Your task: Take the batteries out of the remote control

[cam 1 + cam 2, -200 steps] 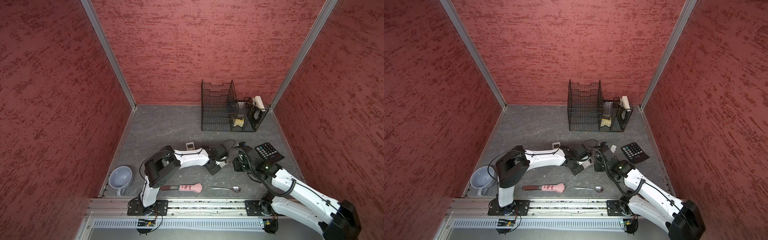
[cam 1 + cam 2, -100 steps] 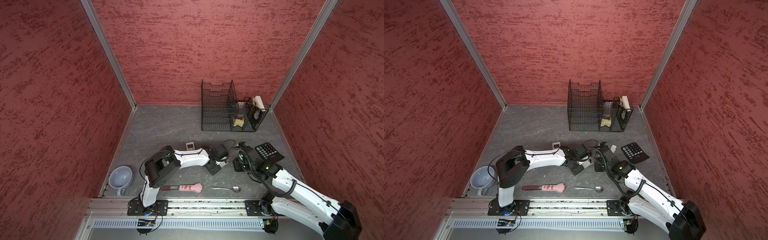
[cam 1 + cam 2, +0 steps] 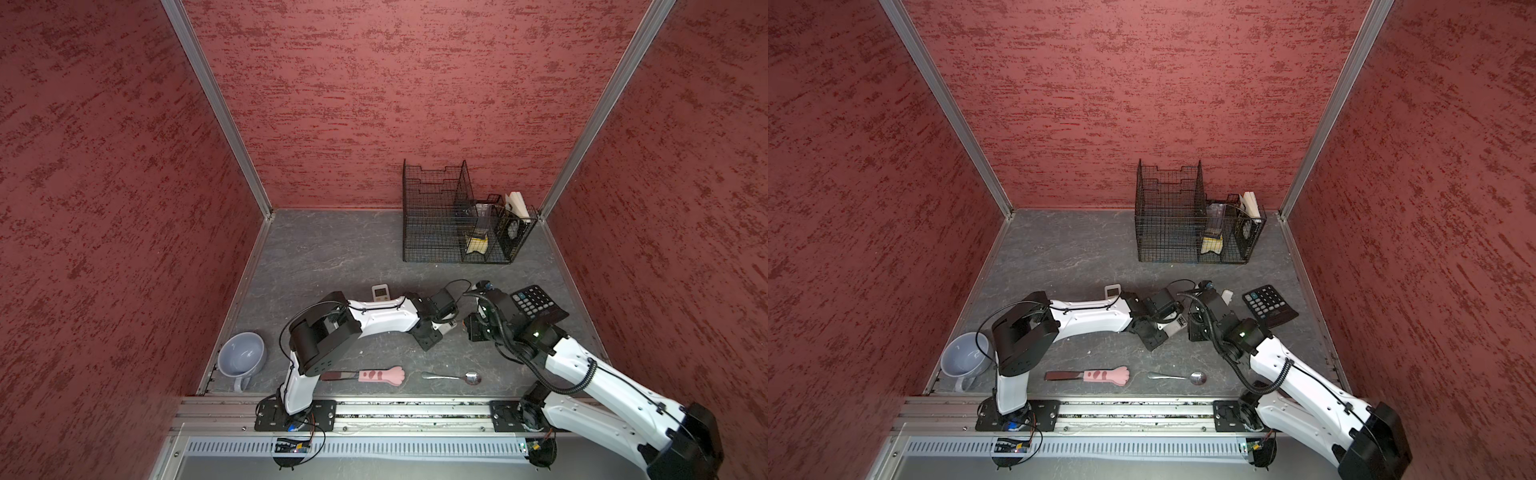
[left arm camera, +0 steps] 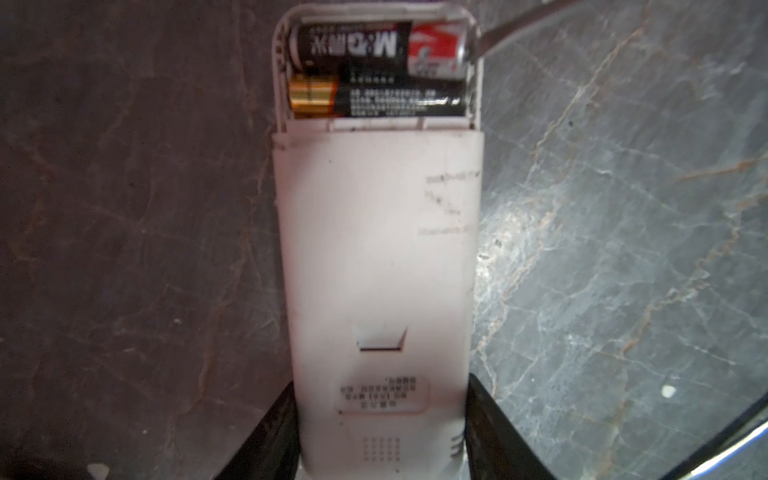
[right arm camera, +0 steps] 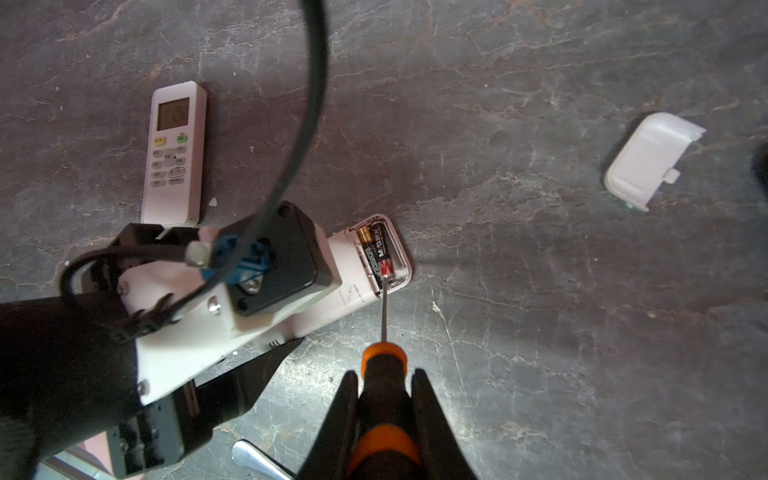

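The remote control [image 4: 374, 249] was gripped by its 2 long sides in the half-closed left claw [image 4: 382, 436], back face up. The 2 batteries [image 4: 395, 102] were seen lying side by side in its uncovered compartment, at the end far from that claw. The right claw [image 5: 384, 376] was clamped tight on an orange-handled screwdriver [image 5: 382, 355], whose tip was set against the outer battery's end.

Two batteries [image 4: 399, 102], two remotes [image 5: 174, 153], and one each of screwdriver [image 5: 384, 361], calculator [image 3: 536, 301], mug [image 3: 242, 359], spoon [image 3: 453, 377]
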`<state>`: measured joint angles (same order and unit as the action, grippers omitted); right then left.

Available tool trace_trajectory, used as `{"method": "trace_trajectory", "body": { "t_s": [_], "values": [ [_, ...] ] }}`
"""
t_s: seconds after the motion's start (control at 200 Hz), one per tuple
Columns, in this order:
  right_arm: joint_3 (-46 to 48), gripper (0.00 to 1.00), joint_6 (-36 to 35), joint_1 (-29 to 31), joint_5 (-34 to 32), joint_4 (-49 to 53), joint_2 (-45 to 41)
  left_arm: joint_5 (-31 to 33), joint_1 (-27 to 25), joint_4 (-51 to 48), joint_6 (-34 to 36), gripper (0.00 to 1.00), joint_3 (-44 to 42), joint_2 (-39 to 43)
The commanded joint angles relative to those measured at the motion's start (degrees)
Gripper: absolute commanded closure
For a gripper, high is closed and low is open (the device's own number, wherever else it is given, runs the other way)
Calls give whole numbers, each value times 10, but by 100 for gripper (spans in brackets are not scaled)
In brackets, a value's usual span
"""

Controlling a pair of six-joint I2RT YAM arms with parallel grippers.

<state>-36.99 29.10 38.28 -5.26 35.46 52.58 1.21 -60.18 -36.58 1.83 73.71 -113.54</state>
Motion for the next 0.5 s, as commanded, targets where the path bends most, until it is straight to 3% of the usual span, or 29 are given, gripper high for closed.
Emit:
{"method": "trace_trajectory", "body": {
  "t_s": [0.0,0.22,0.496],
  "values": [
    [-40,100,-1,0,-48,-96,-6,-42,-33,15,31,71,-52,-101],
    [-67,100,27,-1,-147,-38,16,-36,-32,15,31,71,-53,-98],
    [-66,100,39,-2,-142,-33,25,-34,-29,13,30,69,-51,-98]
  ]
}}
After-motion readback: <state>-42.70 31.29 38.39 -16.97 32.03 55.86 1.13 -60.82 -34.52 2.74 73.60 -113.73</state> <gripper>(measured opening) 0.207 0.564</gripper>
